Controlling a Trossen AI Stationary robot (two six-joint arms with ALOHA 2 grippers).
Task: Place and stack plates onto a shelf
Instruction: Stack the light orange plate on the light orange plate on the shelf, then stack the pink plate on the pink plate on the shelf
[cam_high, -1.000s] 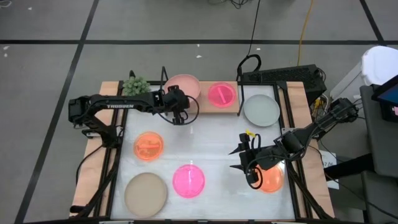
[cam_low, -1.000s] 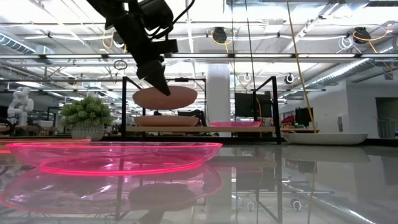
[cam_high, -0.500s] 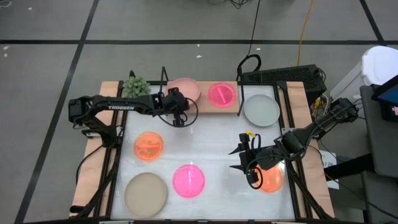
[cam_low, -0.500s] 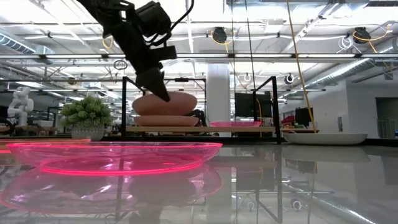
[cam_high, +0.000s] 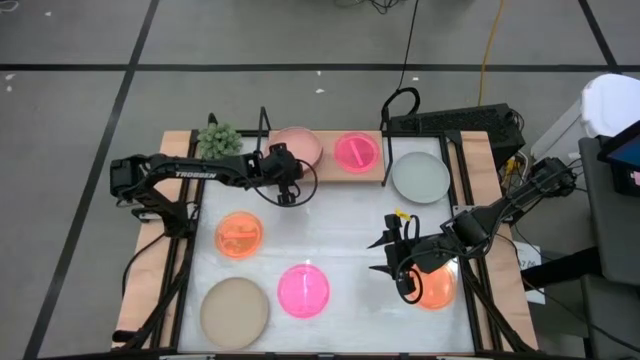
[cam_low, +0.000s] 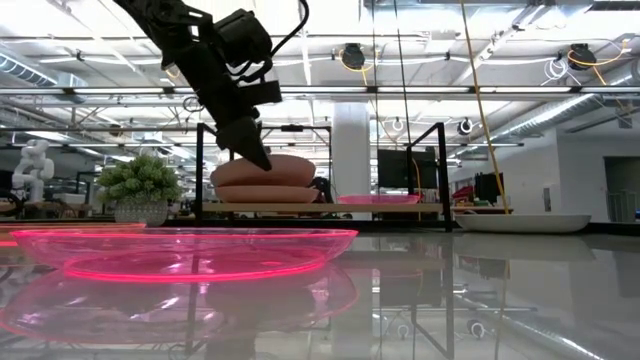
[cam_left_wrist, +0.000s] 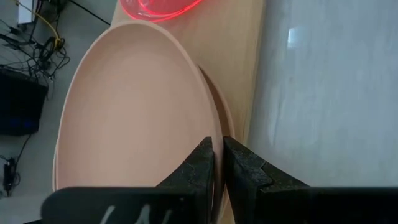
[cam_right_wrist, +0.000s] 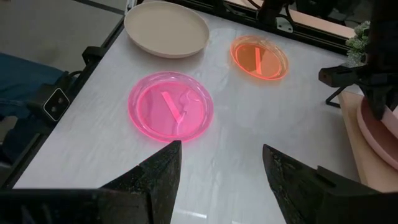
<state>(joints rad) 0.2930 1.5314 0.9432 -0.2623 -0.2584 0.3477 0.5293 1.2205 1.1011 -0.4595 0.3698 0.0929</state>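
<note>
A dusty pink plate (cam_left_wrist: 137, 106) lies on top of a second pink plate (cam_low: 265, 194) at the left end of the light-wood shelf (cam_high: 325, 172). My left gripper (cam_left_wrist: 217, 152) is shut on the upper plate's near rim. A hot pink plate (cam_high: 356, 152) sits on the shelf's right half. My right gripper (cam_right_wrist: 221, 168) hangs open above the table's right side, over an orange plate (cam_high: 437, 290), holding nothing. Lying flat on the table are an orange plate (cam_high: 239, 236), a hot pink plate (cam_high: 303, 290), a beige plate (cam_high: 234, 312) and a pale grey plate (cam_high: 420, 176). My left gripper pinches the upper pink plate's rim (cam_left_wrist: 211, 127) on the side nearest the table's front, one finger inside the plate and one outside. The fingers slant down from the near left. The plate rests on the plate below it, roughly level.
A small potted plant (cam_high: 217, 137) stands left of the shelf. The shelf's black wire uprights (cam_low: 200, 165) rise at both ends. Cables and a dark box (cam_high: 455, 122) lie behind the table's far right corner. The white tabletop's middle (cam_high: 330, 230) is bare.
My left gripper has gone down with the pink plate. The plate hung clear above the lower pink plate a second ago and now lies on it. My right arm has kept still.
</note>
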